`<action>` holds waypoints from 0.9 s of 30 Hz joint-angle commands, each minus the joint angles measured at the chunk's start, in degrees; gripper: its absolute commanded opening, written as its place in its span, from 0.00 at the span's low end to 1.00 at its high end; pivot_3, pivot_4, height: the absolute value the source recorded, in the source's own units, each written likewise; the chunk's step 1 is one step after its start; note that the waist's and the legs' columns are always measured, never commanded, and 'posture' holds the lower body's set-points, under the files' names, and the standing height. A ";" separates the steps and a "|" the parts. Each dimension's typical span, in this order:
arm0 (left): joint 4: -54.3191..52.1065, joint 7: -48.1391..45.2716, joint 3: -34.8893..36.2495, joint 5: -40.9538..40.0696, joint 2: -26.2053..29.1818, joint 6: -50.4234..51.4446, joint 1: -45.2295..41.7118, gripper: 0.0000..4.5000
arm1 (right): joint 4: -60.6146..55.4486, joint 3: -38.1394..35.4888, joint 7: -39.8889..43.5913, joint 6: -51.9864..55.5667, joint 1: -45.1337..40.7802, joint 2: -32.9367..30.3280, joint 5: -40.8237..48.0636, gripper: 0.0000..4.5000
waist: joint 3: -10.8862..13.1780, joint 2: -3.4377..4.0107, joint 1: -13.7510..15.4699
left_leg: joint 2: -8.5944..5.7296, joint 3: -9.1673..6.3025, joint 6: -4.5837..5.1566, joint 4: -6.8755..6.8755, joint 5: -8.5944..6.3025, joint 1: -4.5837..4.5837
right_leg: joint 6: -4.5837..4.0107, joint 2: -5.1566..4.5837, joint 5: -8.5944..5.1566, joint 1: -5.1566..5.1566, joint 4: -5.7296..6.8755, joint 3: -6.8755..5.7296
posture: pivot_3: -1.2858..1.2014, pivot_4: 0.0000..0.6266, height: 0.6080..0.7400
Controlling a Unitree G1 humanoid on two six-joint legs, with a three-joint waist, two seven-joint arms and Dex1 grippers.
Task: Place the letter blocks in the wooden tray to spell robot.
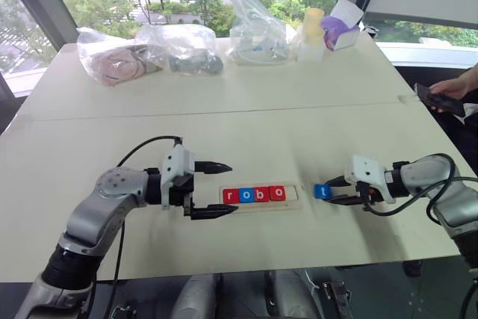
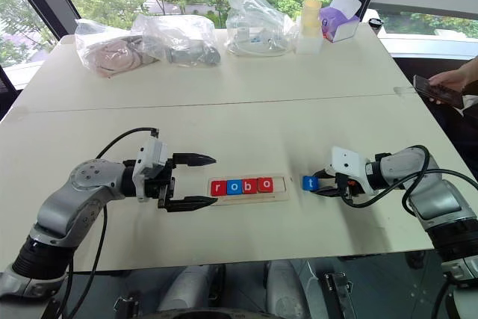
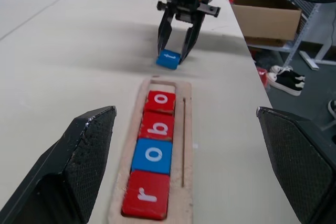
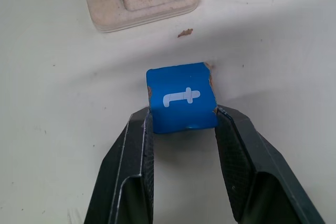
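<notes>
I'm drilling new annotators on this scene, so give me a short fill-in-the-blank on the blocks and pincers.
1. The wooden tray holds ____ letter blocks.
2. The block between the right pincer's fingers bears the letter ____.
3. That t block is coloured ____.
4. The left pincer, beside the tray's r end, stands ____.

Missing words: four; t; blue; open

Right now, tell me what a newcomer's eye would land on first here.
The red and blue blocks spelling "robo" in the tray at mid-table. Just beyond the tray's free end, the right gripper is shut on the blue t block. The left gripper hangs open at the tray's other end.
</notes>
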 commanded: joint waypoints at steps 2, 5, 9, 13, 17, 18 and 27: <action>0.07 -0.56 1.01 0.16 0.40 -2.26 0.39 1.00 | -6.06 -1.06 -1.65 2.22 -1.99 1.64 0.37 0.24 | 0.01 0.02 -0.02 | 0.00 0.00 0.00 -0.01 0.00 0.00 | 0.00 0.00 0.00 -0.02 0.00 0.01 | 0.52 0.24 1.00; 0.46 -0.81 0.83 0.25 0.40 -2.85 0.56 1.00 | -8.69 -0.25 -1.02 4.20 -3.15 2.14 0.40 0.24 | 0.01 0.02 0.08 | 0.00 0.00 0.00 -0.01 0.00 -0.03 | 0.01 -0.01 0.00 -0.04 0.00 0.01 | 0.52 0.24 1.00; 0.81 -1.32 0.69 0.26 0.49 -3.44 0.62 1.00 | -11.52 1.74 0.46 7.51 -4.21 2.51 0.25 0.24 | 0.01 0.02 0.17 | -0.01 -0.01 0.00 -0.01 0.00 -0.04 | 0.01 -0.02 0.00 -0.04 -0.01 0.00 | 0.52 0.24 1.00; 1.03 -1.49 0.67 0.47 0.50 -4.03 0.79 1.00 | -10.73 3.86 1.05 7.25 -5.09 2.65 -1.84 0.24 | 0.01 0.02 0.15 | -0.02 -0.01 0.00 -0.01 0.00 -0.05 | 0.00 -0.03 0.00 -0.04 -0.02 0.00 | 0.52 0.24 1.00; 0.91 -1.33 0.70 0.57 0.53 -4.37 1.23 1.00 | -10.05 4.83 1.26 7.45 -5.73 3.15 -2.69 0.24 | 0.01 0.02 0.08 | -0.02 -0.01 0.00 -0.02 0.00 -0.05 | 0.00 -0.03 0.00 -0.05 -0.01 -0.01 | 0.52 0.24 1.00; 0.86 -1.24 0.67 0.63 0.50 -4.45 1.36 1.00 | -9.94 5.02 1.29 7.64 -5.98 3.40 -2.83 0.24 | 0.01 0.02 0.05 | -0.02 -0.01 0.00 -0.01 0.00 -0.05 | 0.01 -0.03 0.00 -0.05 -0.01 0.00 | 0.52 0.24 1.00; 0.36 -0.68 0.64 0.82 0.29 -4.42 1.90 1.00 | -9.31 7.00 2.33 8.65 -7.83 4.31 -4.11 0.24 | 0.01 0.02 0.07 | -0.02 -0.01 0.00 -0.01 0.00 -0.05 | 0.00 -0.02 0.00 -0.06 0.00 -0.01 | 0.52 0.24 1.00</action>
